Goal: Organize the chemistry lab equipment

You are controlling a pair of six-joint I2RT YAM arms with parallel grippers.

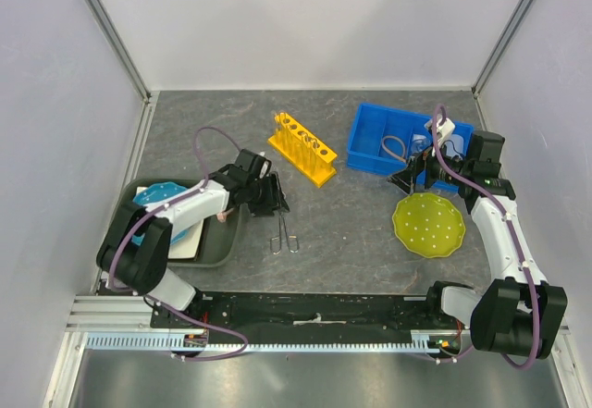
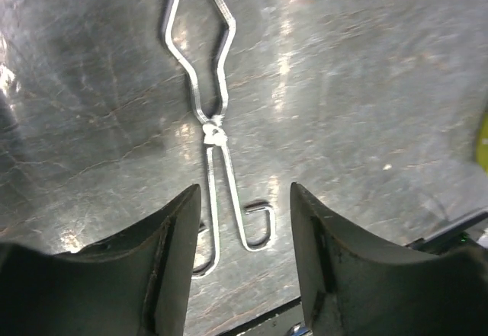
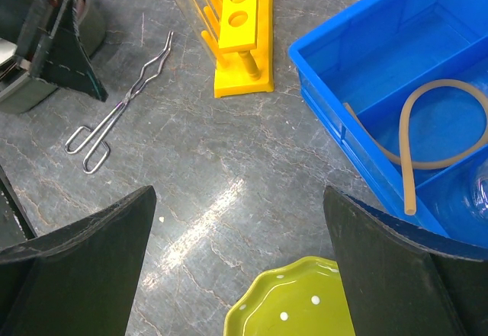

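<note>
The metal tongs point(image 2: 210, 134) lie flat on the grey table, also in the top view point(image 1: 283, 232) and the right wrist view point(image 3: 114, 115). My left gripper point(image 2: 244, 191) is open just above their pivot, which lies untouched; it also shows in the top view point(image 1: 274, 204). The yellow holed rack point(image 1: 302, 149) stands mid-table. The tan rubber loop point(image 3: 427, 123) lies in the blue bin point(image 1: 370, 135). My right gripper point(image 3: 238, 195) is open and empty, above the table between bin and green plate. The squeeze bottle is not in view.
A green dotted plate point(image 1: 427, 225) lies right of centre, just under my right gripper point(image 1: 412, 177). A dark grey tray point(image 1: 227, 241) at the left holds a blue dotted plate point(image 1: 159, 193) and a white item. The enclosure's white walls stand on three sides.
</note>
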